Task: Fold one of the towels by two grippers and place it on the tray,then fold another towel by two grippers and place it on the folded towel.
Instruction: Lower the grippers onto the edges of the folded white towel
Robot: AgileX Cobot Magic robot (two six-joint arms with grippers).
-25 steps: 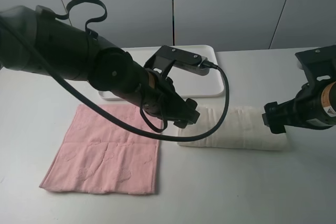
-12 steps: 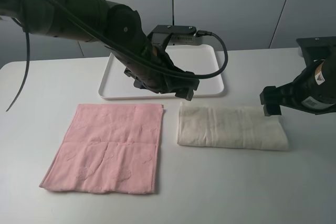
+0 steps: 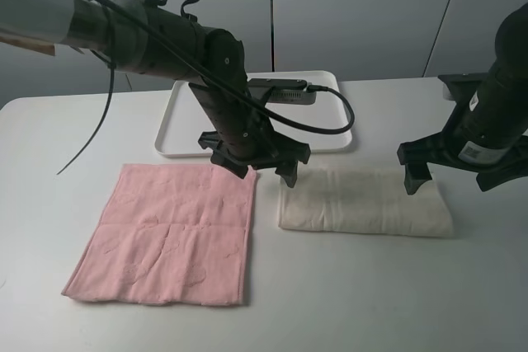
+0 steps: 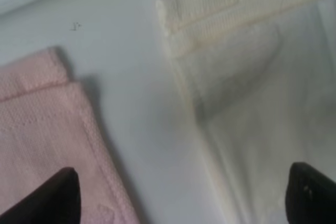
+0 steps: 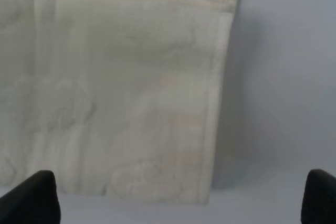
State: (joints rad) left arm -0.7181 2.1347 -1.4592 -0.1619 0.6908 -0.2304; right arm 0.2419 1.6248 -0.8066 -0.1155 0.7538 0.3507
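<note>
Evidently the job was partway through its first half. The cream towel (image 3: 363, 199) lay on the white table (image 3: 371, 286) as a long strip, folded at least once, just near of the white tray (image 3: 176, 131) and not yet on it. The tray held nothing that I could see, though the left arm hid its middle. Left of the strip, close beside it but apart, the pink towel (image 3: 165, 237) lay flat and unfolded.

My left gripper (image 3: 264, 172) hung over the gap between the two towels, at the strip's left end, jaws spread wide and gripping nothing. My right gripper (image 3: 452, 180) stood over the strip's right end, equally wide and empty. From the wrist views the fingertips seemed clear of the cloth, but I could not be sure.

I judged what remained as follows: possibly another fold of the cream towel, carrying it to the tray, then the whole folding and stacking of the pink one.
</note>
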